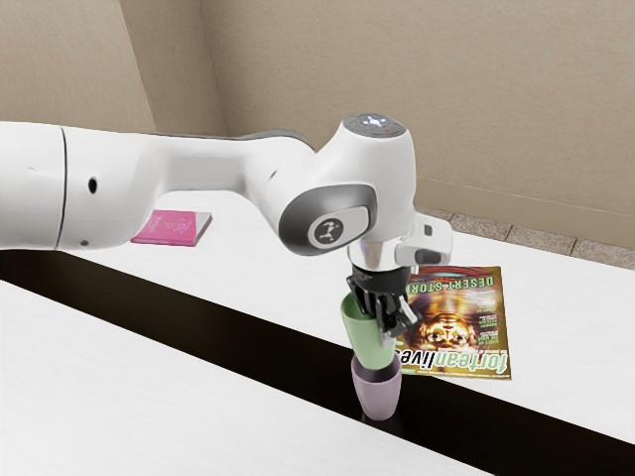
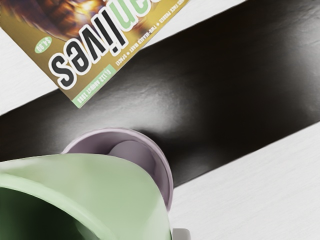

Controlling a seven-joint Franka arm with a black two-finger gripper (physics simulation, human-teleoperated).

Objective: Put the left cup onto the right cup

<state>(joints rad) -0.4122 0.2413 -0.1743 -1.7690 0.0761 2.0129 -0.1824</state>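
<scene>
Exterior, tool (image 1: 385,315): pinching the green cup (image 1: 363,335) at its rim.
Exterior, green cup: tilted, lower end in the purple cup's (image 1: 377,392) mouth, on the surface's (image 1: 149,397) black band.
Exterior, magazine (image 1: 464,322): just beside the cups; reads "DESERT STORM".
Exterior, pink book (image 1: 174,227): well apart.
Wrist, green cup (image 2: 85,195): overlaps the purple cup (image 2: 137,152).
Wrist, magazine (image 2: 95,45): reads "lives".

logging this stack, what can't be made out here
Base of the green cup: exterior view, visible at the purple cup's mouth; depth unclear.
Rim of the green cup: wrist view, cut off by the frame edge.
Most of the magazine: wrist view, cut off by the frame edge.
Cover of the pink book: exterior view, too small to read.
</scene>
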